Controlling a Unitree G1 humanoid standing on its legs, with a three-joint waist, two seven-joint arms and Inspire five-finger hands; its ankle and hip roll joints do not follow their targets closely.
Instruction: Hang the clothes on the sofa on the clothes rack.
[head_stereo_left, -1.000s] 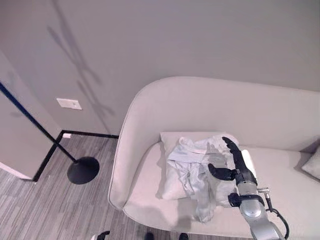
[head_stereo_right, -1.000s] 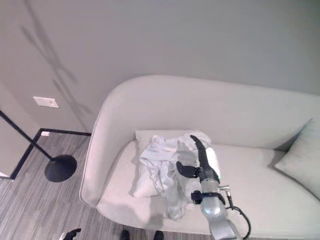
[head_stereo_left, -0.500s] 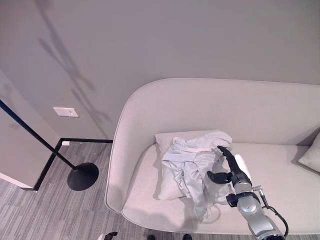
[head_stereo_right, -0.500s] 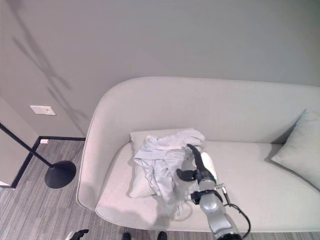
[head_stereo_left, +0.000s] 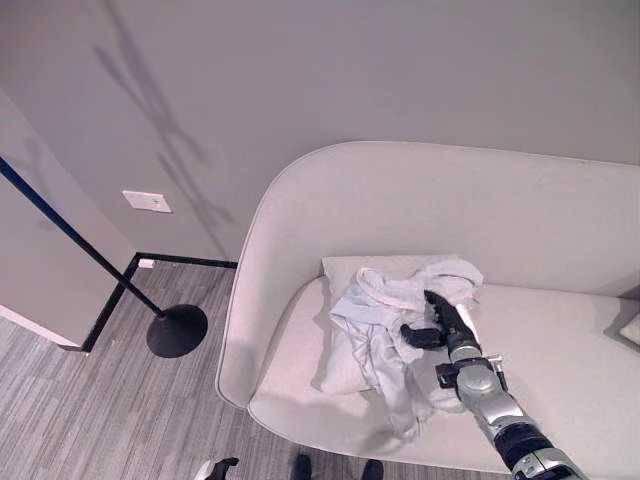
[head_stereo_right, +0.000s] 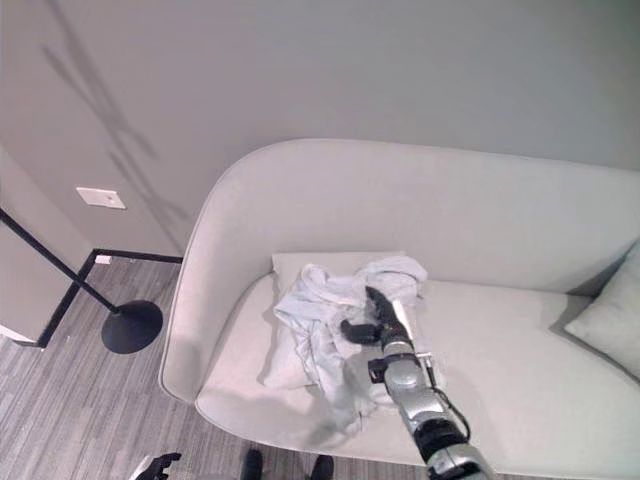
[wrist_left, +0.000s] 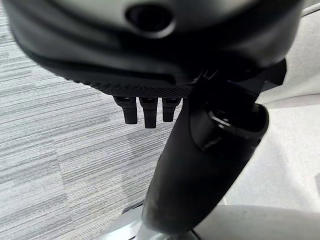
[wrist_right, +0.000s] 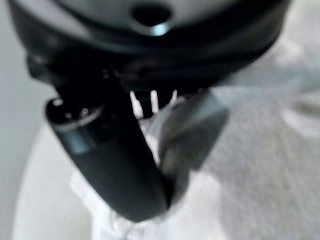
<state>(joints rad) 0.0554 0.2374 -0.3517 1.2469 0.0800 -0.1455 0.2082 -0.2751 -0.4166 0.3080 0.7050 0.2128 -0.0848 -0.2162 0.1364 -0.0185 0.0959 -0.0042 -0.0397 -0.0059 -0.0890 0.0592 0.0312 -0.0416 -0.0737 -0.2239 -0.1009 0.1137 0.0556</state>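
Observation:
A crumpled pale grey-white garment (head_stereo_left: 375, 310) lies heaped on a cushion (head_stereo_left: 338, 372) at the left end of the light sofa (head_stereo_left: 400, 200). My right hand (head_stereo_left: 452, 325) reaches in from the lower right and is moving down over the heap. Its fingers are straight and point toward the sofa back, and its thumb stands out to the left over the cloth. In the right wrist view the thumb (wrist_right: 110, 165) hangs just above the pale fabric (wrist_right: 260, 150). The clothes rack's black pole (head_stereo_left: 80, 240) and round base (head_stereo_left: 177, 330) stand on the floor to the left. My left hand (wrist_left: 150, 65) hangs over the floor, fingers relaxed.
Grey striped floor (head_stereo_left: 90, 420) runs left of the sofa and in front of it. A white wall plate (head_stereo_left: 146, 201) sits on the wall behind the rack. A second cushion (head_stereo_right: 605, 320) leans at the sofa's right end.
The camera has shifted. My right hand has moved down, closer to the garment. The garment lies where it was.

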